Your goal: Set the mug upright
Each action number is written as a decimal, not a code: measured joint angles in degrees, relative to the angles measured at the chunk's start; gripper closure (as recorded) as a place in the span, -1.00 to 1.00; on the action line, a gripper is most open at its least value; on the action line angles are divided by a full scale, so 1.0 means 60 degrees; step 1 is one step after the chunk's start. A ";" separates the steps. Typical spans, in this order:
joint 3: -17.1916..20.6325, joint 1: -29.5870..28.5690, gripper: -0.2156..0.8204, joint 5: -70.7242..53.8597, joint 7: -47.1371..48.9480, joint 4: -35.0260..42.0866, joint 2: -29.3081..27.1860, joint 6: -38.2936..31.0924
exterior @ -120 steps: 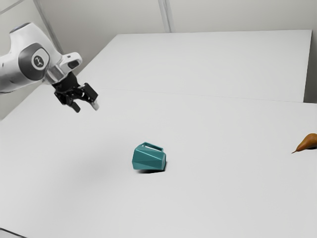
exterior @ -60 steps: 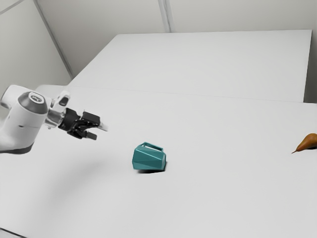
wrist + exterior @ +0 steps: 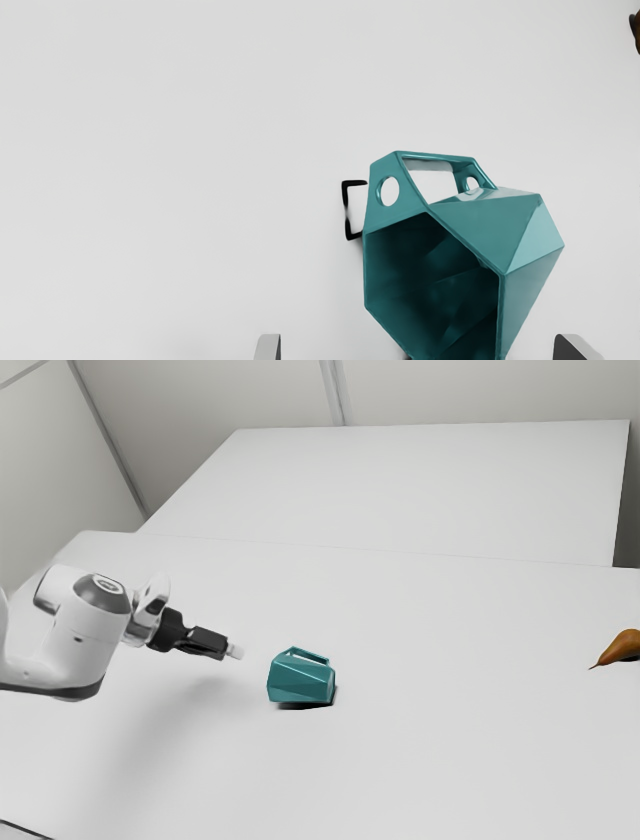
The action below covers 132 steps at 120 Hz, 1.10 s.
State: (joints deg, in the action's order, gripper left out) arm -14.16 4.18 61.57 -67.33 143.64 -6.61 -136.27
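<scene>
The mug point(image 3: 301, 680) is lying on its side on the white table point(image 3: 450, 760), so it is not standing up. It is blue-green, and its sides are making lots of flat shapes with sharp corners. Its big open mouth point(image 3: 430, 285) is facing my gripper point(image 3: 235, 652), and I am looking right into the dark inside. The handle point(image 3: 435, 156) is sitting on the upper side of the mug, and it is showing a big gap and two round holes. A black shadow point(image 3: 345, 210) with square corners is lying on the table just beside the mug.

My gripper is pointing at the mug from the exterior view's left. I am holding my two fingers point(image 3: 268, 347) wide apart, and they are not touching the mug. In my wrist view the mug is lying ahead of them, closer to one finger than to the other. My white arm point(image 3: 75, 645) is reaching in low over the table, and a soft gray shadow point(image 3: 160, 730) is spreading below it.

Well away from the mug, toward the exterior view's right, a brown pear point(image 3: 622, 647) is lying on the table. Its thin stem is pointing back toward the mug's side of the table.
</scene>
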 joint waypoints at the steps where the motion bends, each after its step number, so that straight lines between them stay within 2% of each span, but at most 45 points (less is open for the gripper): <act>1: 0.0011 0.0001 -0.57 0.0033 -0.0045 0.0056 -0.0028 -0.0025; 56: 0.0745 0.0193 -0.56 0.1458 -0.1777 0.0365 0.0126 -0.0685; 132: 0.1240 0.0870 -0.54 0.2810 -0.2760 0.0103 0.0918 -0.1175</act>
State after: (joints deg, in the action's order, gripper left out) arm -6.72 9.40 78.43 -83.89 144.26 -1.10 -143.32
